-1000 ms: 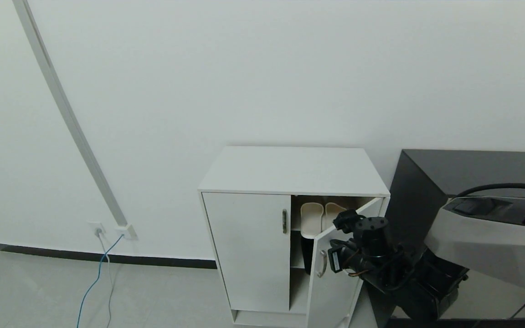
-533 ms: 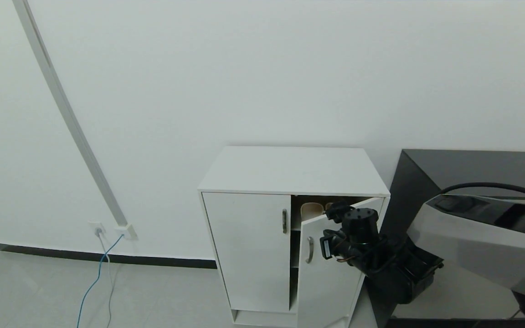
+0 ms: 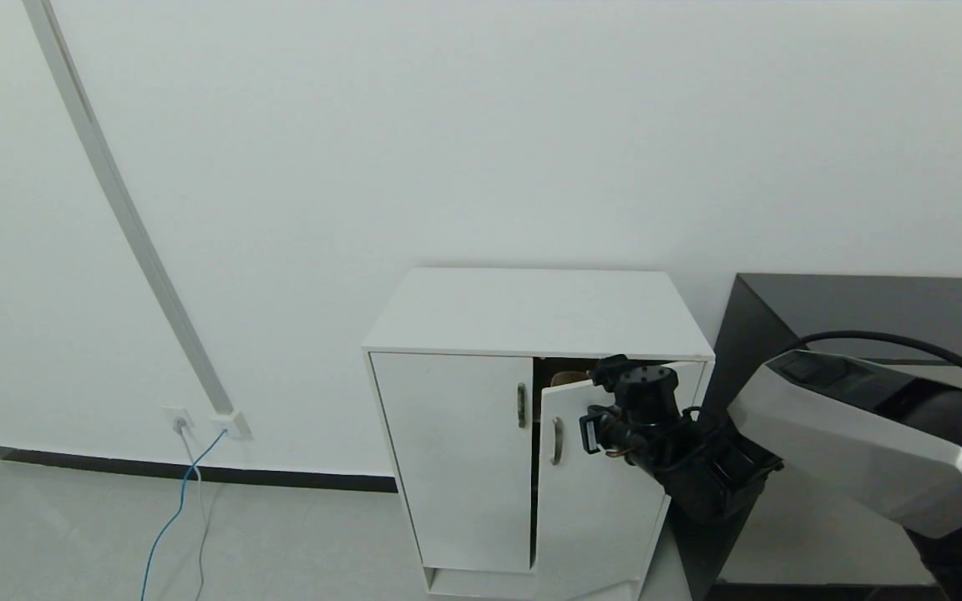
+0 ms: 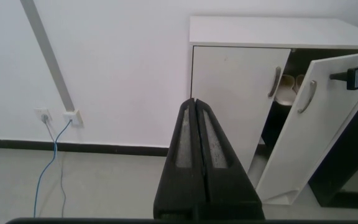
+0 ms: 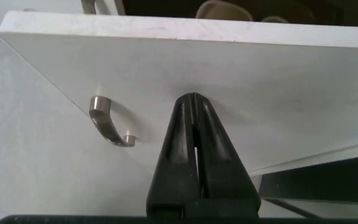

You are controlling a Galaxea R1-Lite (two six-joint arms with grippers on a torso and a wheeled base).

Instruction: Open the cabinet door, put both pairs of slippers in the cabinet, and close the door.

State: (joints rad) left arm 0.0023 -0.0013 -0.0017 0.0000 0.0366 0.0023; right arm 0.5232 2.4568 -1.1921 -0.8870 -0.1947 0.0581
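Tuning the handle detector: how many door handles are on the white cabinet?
2. One curved brushed-metal handle is on the shut left white door, and one is on the ajar right white door. None seems hidden.

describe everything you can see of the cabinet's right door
The right door is a flat white panel, matte like painted board, with a curved brushed-metal handle mounted upright near its free edge. It hangs on the right side of the cabinet and stands ajar, leaving a narrow dark gap beside the shut left door. The right gripper, fingers together, seems to press its tips against the door's outer face, beside the handle. Cream slippers show inside over its top edge.
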